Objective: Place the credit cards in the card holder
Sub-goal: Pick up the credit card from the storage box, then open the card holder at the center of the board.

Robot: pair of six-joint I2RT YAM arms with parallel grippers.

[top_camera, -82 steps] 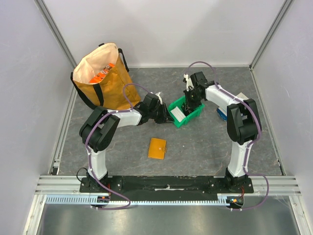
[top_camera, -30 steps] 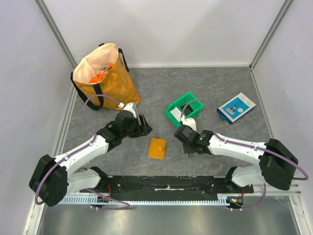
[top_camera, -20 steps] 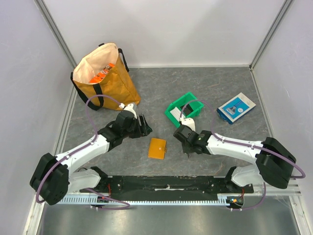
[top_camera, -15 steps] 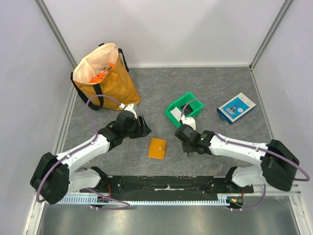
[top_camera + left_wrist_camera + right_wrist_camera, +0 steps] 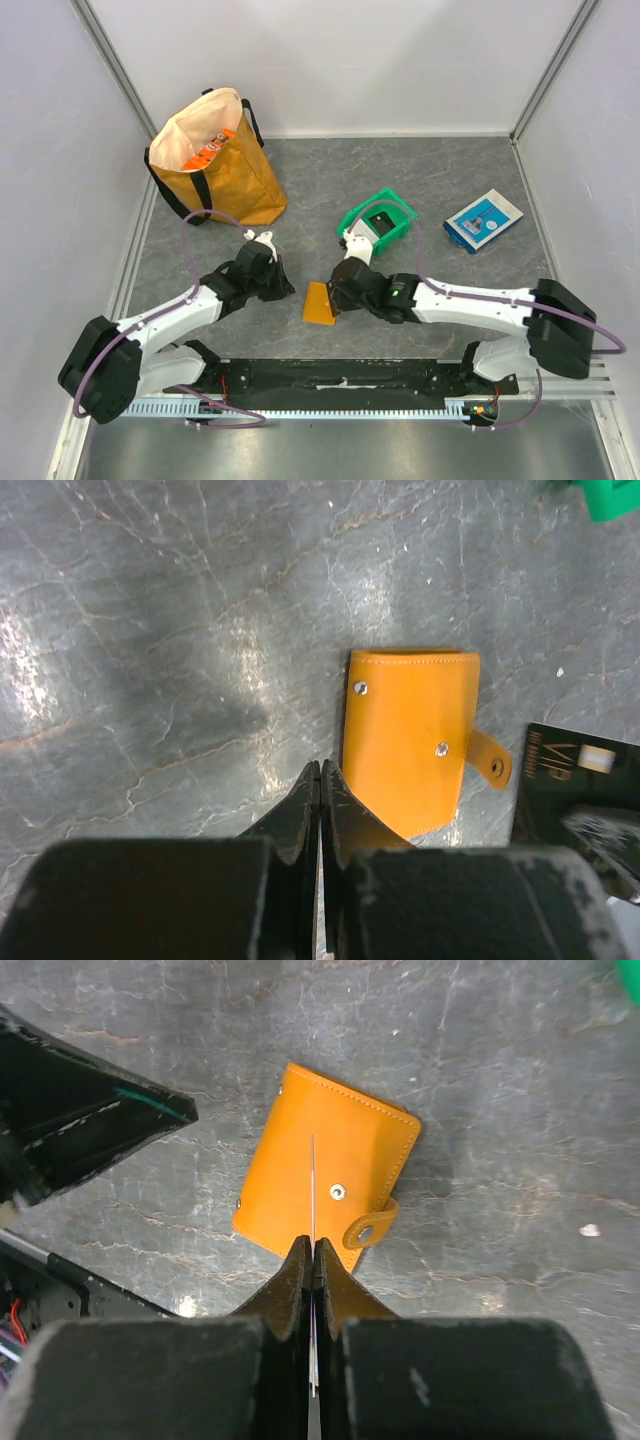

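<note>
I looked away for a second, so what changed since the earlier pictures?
The right gripper, shut on a black card, moved left to the card holder. The left gripper closed empty. Card holder, tote bag and blue box stayed put.

The grey marbled table (image 5: pixel 330 180) carries an orange-yellow tote bag (image 5: pixel 215 160) standing at its far left, a green bin (image 5: pixel 362 208) near the middle, a blue-and-white flat box (image 5: pixel 484 220) lying to the bin's right, and the closed orange card holder (image 5: pixel 318 305) lying flat nearer the front.
</note>
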